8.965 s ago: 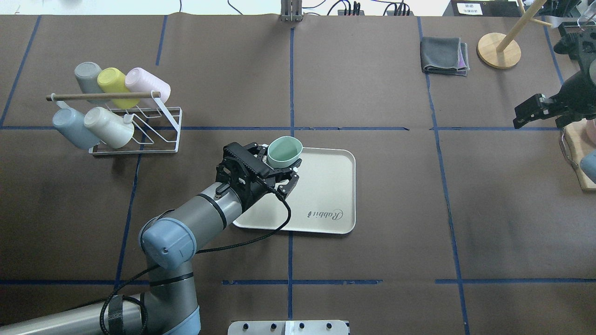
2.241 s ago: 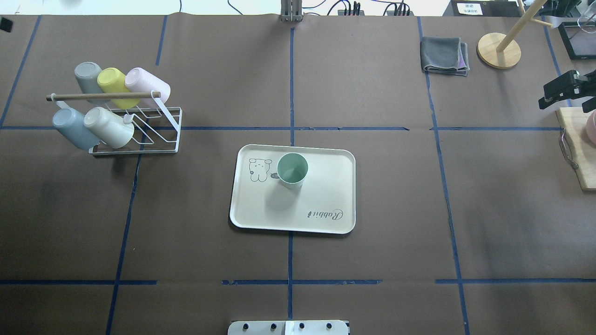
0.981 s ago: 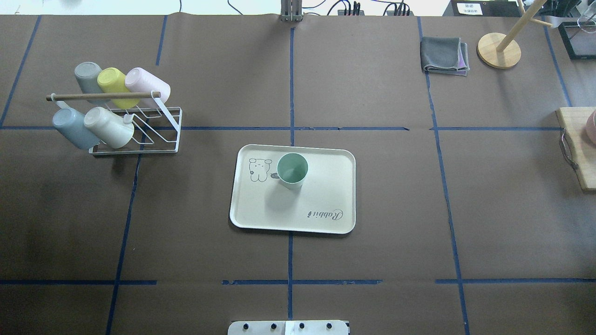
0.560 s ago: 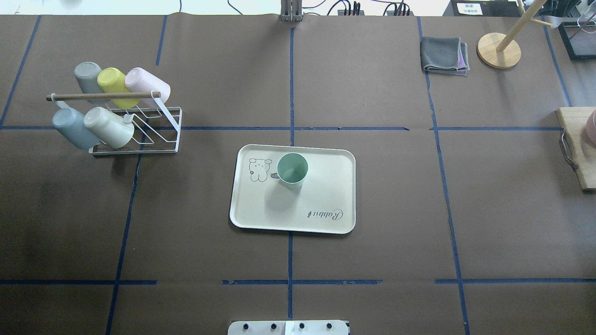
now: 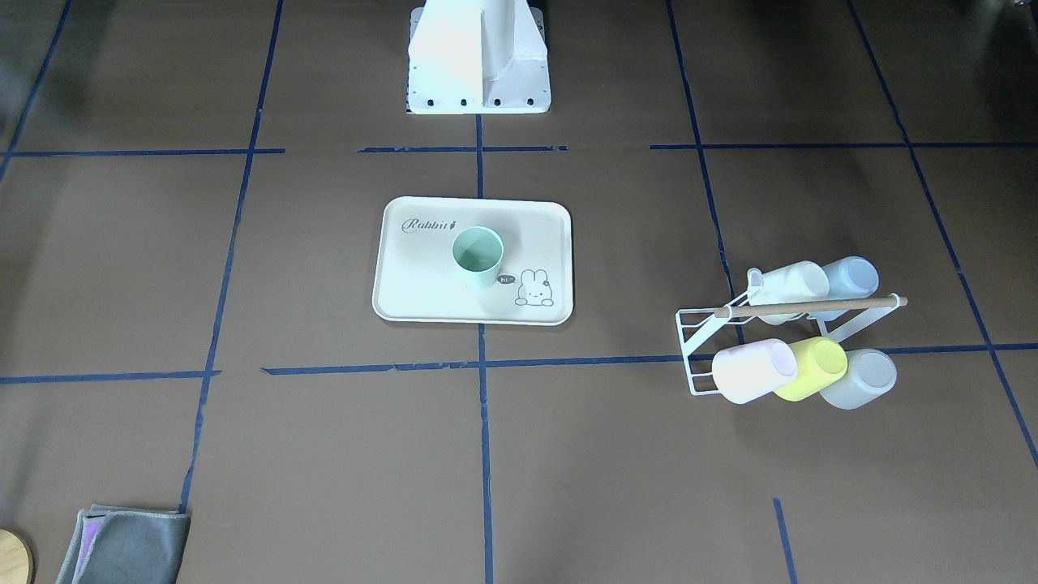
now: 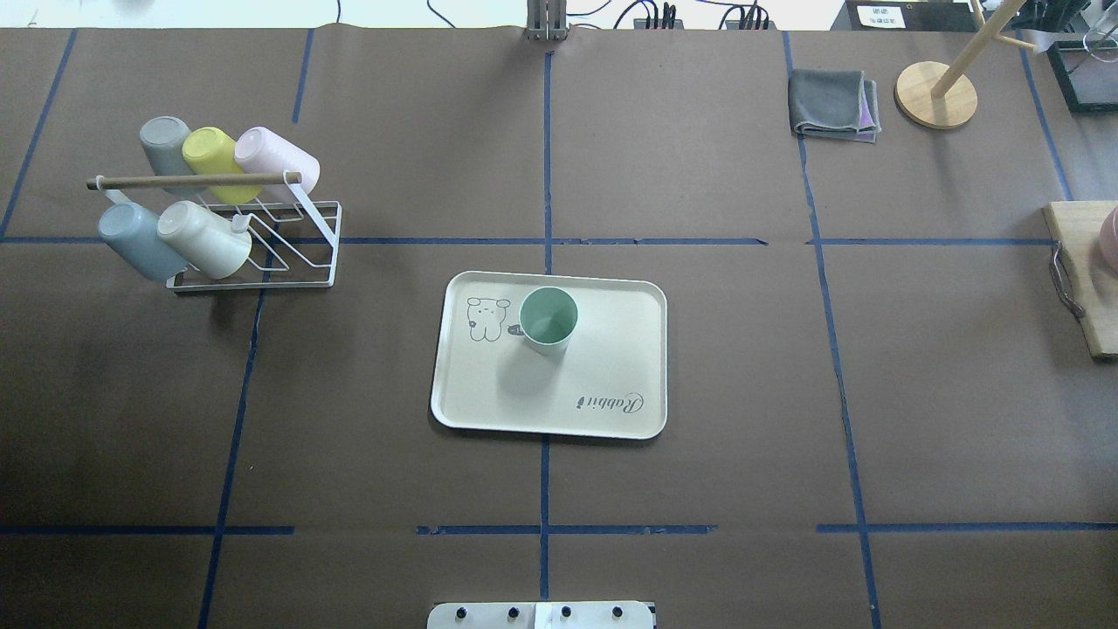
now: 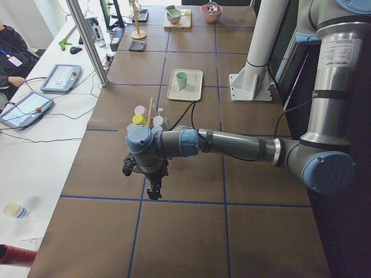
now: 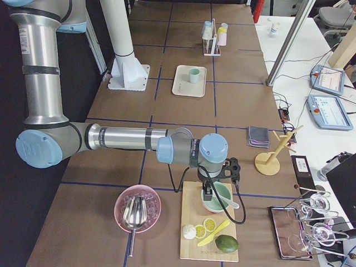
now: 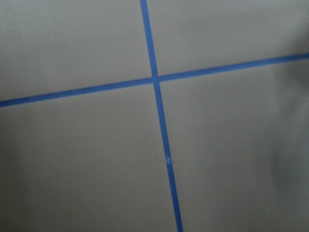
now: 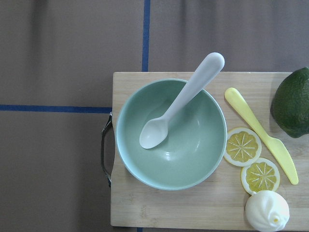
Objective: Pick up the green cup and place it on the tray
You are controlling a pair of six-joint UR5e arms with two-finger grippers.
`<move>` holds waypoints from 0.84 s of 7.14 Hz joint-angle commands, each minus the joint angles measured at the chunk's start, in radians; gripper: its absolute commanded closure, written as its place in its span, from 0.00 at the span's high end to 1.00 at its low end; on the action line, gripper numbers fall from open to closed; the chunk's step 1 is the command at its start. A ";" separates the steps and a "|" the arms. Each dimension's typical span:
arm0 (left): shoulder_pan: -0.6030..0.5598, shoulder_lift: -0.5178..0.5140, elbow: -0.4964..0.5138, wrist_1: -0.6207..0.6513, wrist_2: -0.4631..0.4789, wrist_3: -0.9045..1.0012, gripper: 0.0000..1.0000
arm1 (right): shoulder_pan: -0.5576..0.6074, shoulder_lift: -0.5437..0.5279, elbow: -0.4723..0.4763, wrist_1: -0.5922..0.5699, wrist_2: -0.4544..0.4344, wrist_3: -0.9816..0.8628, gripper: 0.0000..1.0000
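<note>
The green cup (image 6: 548, 320) stands upright and free on the cream tray (image 6: 611, 349), beside its bunny drawing. Cup (image 5: 477, 255) and tray (image 5: 422, 284) also show in the front view. No gripper shows in the overhead or front views. My left gripper (image 7: 154, 190) hangs over bare table far from the tray, seen only in the exterior left view; it is open. My right gripper (image 8: 208, 193) hangs over a green bowl (image 10: 171, 133) on a cutting board; it is open too.
A white wire rack (image 6: 253, 236) with several pastel cups stands at the far left. A folded grey cloth (image 6: 832, 103) and a wooden stand (image 6: 935, 94) are at the back right. A cutting board (image 6: 1083, 279) lies at the right edge.
Nine seconds ago my left gripper held the green cup over the tray; now the cup stands there alone and the arm has left the overhead view. The right gripper has left that view too.
</note>
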 commanded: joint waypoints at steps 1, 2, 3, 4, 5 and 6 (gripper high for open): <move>-0.007 0.020 0.004 -0.005 0.000 0.015 1.00 | 0.001 0.006 0.008 0.001 -0.001 0.002 1.00; -0.009 0.023 0.020 -0.005 -0.002 0.018 1.00 | 0.001 0.006 0.010 0.001 0.002 0.005 1.00; -0.009 0.031 0.023 -0.007 -0.029 0.017 1.00 | 0.001 0.006 0.010 -0.001 0.002 0.003 1.00; -0.009 0.039 0.038 -0.017 -0.033 0.017 1.00 | 0.001 0.005 0.010 -0.001 0.003 0.003 1.00; -0.009 0.042 0.056 -0.046 -0.034 0.017 1.00 | -0.001 0.005 0.008 -0.001 0.003 0.005 1.00; -0.012 0.042 0.085 -0.089 -0.033 0.015 1.00 | -0.001 0.005 0.008 -0.001 0.005 0.003 1.00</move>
